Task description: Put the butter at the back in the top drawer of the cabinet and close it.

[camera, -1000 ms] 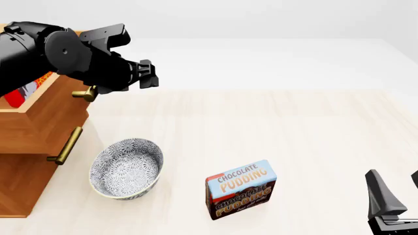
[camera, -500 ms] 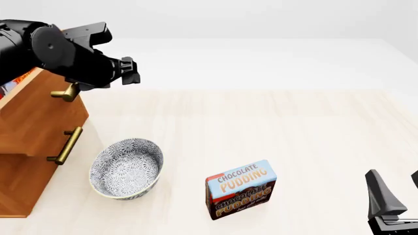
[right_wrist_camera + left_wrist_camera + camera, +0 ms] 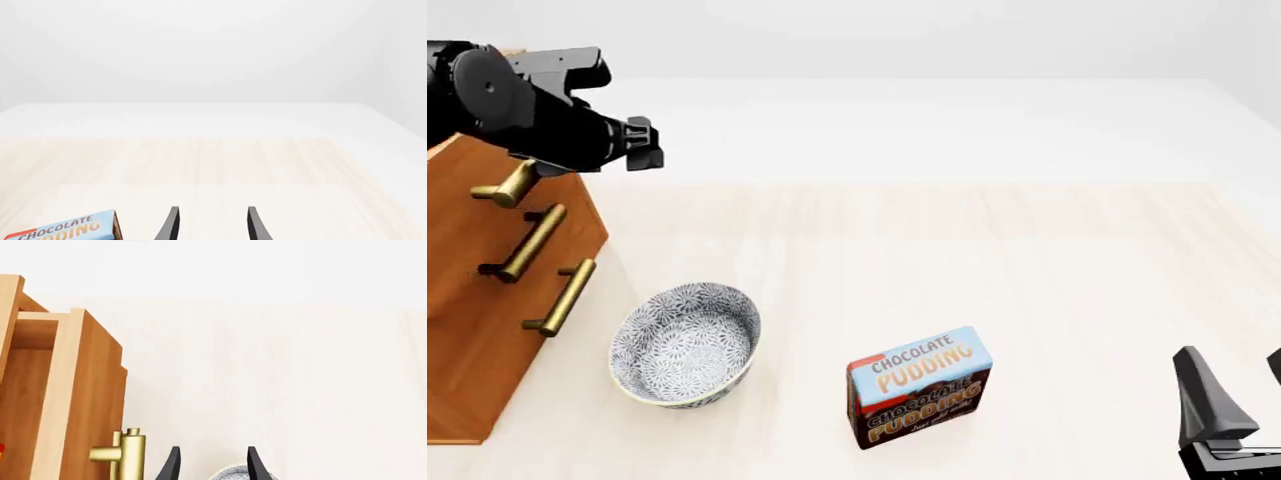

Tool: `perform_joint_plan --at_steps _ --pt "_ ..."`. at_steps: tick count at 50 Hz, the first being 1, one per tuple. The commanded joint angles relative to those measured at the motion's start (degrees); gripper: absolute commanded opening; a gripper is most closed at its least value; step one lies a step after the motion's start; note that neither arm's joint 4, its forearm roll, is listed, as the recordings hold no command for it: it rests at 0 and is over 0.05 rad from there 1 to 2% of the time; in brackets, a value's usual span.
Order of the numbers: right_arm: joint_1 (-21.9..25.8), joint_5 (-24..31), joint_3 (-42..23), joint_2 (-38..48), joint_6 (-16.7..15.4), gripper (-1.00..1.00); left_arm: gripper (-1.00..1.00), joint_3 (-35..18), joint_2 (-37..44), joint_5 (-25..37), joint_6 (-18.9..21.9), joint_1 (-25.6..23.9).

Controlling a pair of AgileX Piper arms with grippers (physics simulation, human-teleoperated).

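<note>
Now that our left jaws (image 3: pixel 641 146), empty and apart, are still pushing the top drawer (image 3: pixel 494 185) into the cabinet (image 3: pixel 481 330), its inside yet in view, the task looks almost done, our right jaws (image 3: pixel 211 225) idling apart.

Front view high, wide; wrist views low, close; pudding box (image 3: pixel 920 387) shared.

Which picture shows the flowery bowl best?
The front view: the whole bowl shows, standing between the cabinet and the pudding box. The left wrist view catches only a sliver of its rim; the right wrist view shows none.
</note>
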Motion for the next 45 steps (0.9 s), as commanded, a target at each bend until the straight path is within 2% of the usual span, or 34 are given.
perform_joint_plan --at_steps 1,2,16,45 --pt "0.0 0.0 0.0 0.0 0.0 1.00 1.00 0.3 1.3 -1.0 2.7 3.0" --pt "0.0 0.0 0.0 0.0 0.0 1.00 1.00 0.6 1.3 -1.3 3.7 4.2" --pt "0.0 0.0 0.0 0.0 0.0 1.00 1.00 -0.7 2.8 -1.3 5.3 6.4" --pt "0.0 0.0 0.0 0.0 0.0 1.00 1.00 0.0 4.6 -3.2 7.2 10.8"
